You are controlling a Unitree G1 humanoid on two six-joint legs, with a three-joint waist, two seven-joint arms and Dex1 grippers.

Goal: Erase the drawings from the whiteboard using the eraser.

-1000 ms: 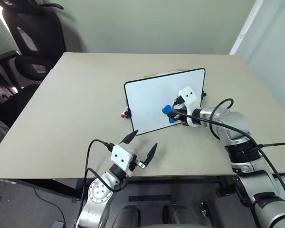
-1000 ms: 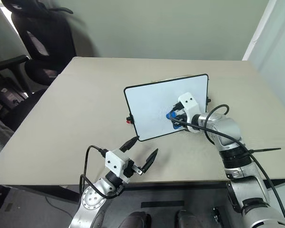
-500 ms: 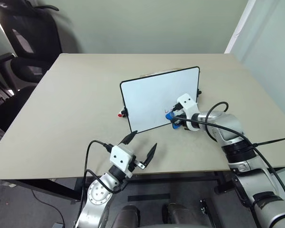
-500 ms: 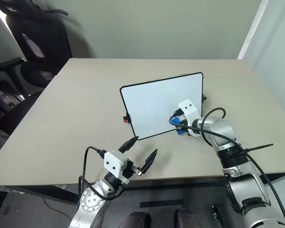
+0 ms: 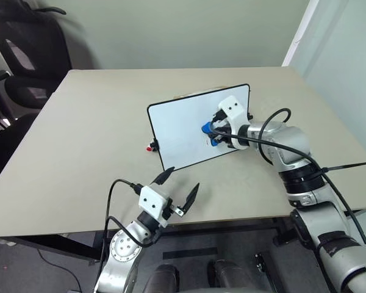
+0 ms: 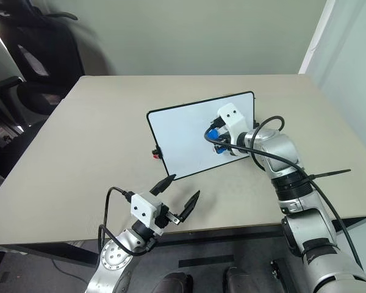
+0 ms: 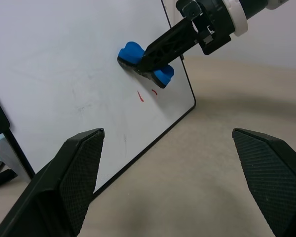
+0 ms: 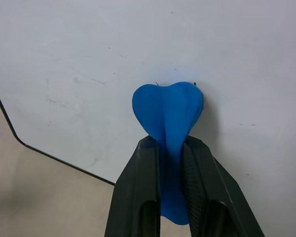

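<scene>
- Nearest the robot, the left end effector (image 5: 177,185) hangs over the front edge of the bench (image 5: 79,146), its two black fingers spread wide and holding nothing.
- It points toward the whiteboard (image 5: 183,131) with one fingertip close to its lower left corner.
- Further in, the whiteboard stands propped at a tilt near the middle of the bench, its thin black frame resting on the surface and a small red knob (image 5: 150,147) on its left side.
- The board looks light and stiff, and since it is only propped, a hard push could probably tip it or slide it back. Light, even pressure seems wise.
- The right end effector (image 5: 211,134) is clamped on the eraser (image 7: 144,62), which presses against the board face on its right-hand part.
- The eraser is pinched across its middle and bulges out past the fingertips in a heart shape, so it reads as soft and squashy. That mid-body hold looks sound, because it leaves the dark pad underneath free to wipe.
- In the left wrist view, the drawings (image 7: 147,94), two tiny red marks, sit just below the eraser and are not covered by it.
- My judgement is that the wipe is unfinished, and the pad needs to pass down over those marks.
- Beyond the bench, a black chair (image 5: 24,49) stands at the far left against a plain wall.
</scene>
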